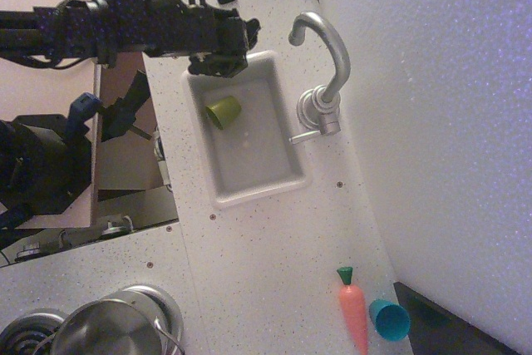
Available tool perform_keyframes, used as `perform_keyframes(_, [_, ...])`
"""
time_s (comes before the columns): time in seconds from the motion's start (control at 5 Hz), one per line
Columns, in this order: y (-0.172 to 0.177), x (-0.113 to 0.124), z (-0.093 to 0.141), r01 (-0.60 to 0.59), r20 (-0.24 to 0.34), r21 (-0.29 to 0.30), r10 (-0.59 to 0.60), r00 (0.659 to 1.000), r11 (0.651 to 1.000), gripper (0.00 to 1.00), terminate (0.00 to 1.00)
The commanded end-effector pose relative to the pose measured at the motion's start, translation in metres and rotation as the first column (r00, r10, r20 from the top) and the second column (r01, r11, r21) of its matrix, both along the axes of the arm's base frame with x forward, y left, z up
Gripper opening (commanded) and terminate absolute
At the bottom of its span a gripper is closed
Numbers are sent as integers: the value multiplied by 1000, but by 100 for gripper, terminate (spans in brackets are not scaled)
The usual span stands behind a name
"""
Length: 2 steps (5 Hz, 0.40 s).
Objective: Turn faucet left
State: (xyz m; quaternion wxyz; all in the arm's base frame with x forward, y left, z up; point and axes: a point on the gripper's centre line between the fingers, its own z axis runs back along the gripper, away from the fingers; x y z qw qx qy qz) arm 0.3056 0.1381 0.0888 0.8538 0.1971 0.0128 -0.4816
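The matte silver faucet [326,72] stands at the right rim of the white sink [249,193]. Its ribbed base and small side lever [304,136] sit beside the basin, and its arched spout curves up toward the top of the view, ending past the sink's top right corner. My black gripper [223,54] reaches in from the left and hovers over the sink's top left corner, well left of the spout tip. I cannot tell how its jaws stand. It touches nothing I can see.
A green cup [224,110] lies on its side in the sink. A toy carrot [353,308] and a teal cup [388,319] lie on the counter at the bottom right. Steel pots [112,327] sit at the bottom left. A white wall [449,122] bounds the right.
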Motion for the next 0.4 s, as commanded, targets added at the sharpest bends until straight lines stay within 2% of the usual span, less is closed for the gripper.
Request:
perform_keyframes(0.0, [-19,15,13,214,35,-92,-212,977,972,100,0])
perform_keyframes(0.2, [-30,21,7,278,7,-114,-279,960,954,100,100])
